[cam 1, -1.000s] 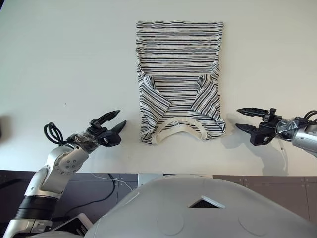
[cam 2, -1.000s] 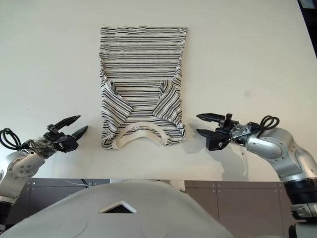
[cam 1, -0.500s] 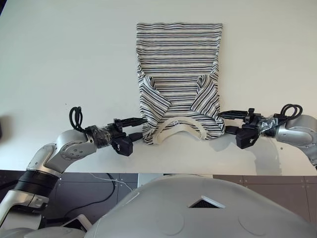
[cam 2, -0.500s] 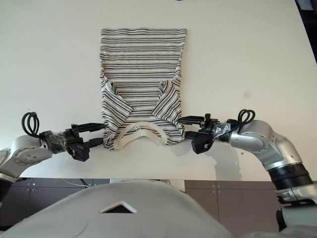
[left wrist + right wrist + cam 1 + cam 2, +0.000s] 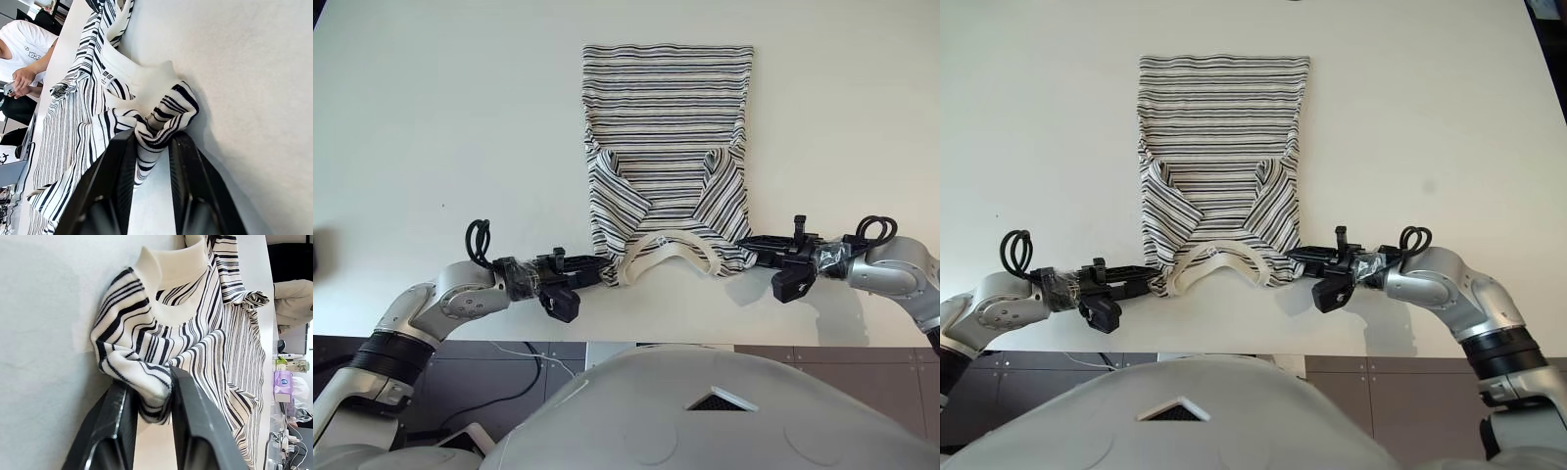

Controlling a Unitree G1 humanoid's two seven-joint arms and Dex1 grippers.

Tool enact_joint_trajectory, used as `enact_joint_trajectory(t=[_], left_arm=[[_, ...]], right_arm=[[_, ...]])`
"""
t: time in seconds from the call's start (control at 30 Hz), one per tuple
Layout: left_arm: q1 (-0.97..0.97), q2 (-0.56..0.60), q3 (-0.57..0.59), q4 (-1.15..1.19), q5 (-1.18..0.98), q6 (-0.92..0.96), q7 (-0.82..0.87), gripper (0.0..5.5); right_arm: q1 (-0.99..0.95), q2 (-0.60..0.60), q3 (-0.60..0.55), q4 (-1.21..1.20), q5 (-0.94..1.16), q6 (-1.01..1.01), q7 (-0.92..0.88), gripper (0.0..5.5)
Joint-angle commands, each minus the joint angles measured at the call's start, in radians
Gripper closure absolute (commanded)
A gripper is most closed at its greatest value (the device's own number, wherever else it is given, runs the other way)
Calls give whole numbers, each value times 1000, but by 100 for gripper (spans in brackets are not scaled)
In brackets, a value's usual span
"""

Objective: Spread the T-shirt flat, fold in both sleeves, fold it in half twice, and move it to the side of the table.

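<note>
Since a second ago, both arms are brought in from well apart at either side to the near edge of the T-shirt (image 5: 666, 147). The left gripper (image 5: 590, 269), then spread wide and clear of the cloth, is now closed on the shirt's near left shoulder corner. The right gripper (image 5: 752, 245), likewise open before, is now closed on the near right shoulder corner. The shirt itself is left where it was: in the middle of the white table (image 5: 431, 147), hem at the far end, cream collar (image 5: 668, 257) towards the robot, both sleeves (image 5: 617, 191) folded in over the chest.

In the head views the whole garment and both arms are seen, but the grip is poorly shown behind the dark gripper parts. In the wrist views it is made plain: a bunched fold of striped cloth is pinched between each pair of fingers (image 5: 117, 166), with the table surface just beside. The gripped corners seem to be raised slightly off the table, though this cannot be told for certain.
</note>
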State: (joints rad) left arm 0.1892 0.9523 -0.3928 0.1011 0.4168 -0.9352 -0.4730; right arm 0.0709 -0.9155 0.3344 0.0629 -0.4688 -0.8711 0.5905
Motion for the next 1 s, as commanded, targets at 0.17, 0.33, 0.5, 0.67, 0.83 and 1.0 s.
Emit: enact_joint_trajectory(t=[0.17, 0.33, 0.5, 0.67, 0.83, 1.0], left_arm=[[66, 23, -41, 60, 36, 123, -100, 516], [237, 160, -53, -209, -280, 287, -261, 539], [368, 315, 20, -483, -719, 602, -398, 539], [39, 159, 236, -499, -1189, 964, -327, 539], [-305, -72, 293, -277, -1231, 1130, -190, 539], [-516, -271, 210, 106, -919, 1059, -142, 539]], right_arm=[[24, -4, 6, -41, 75, 52, 43, 540], [201, -143, 42, -231, 347, 229, 239, 540], [316, -226, -10, -462, 735, 581, 357, 540], [57, -69, -129, -481, 1047, 938, 262, 540], [-318, 213, -147, -235, 1013, 1108, 43, 540], [-500, 426, -67, 151, 707, 987, -128, 540]])
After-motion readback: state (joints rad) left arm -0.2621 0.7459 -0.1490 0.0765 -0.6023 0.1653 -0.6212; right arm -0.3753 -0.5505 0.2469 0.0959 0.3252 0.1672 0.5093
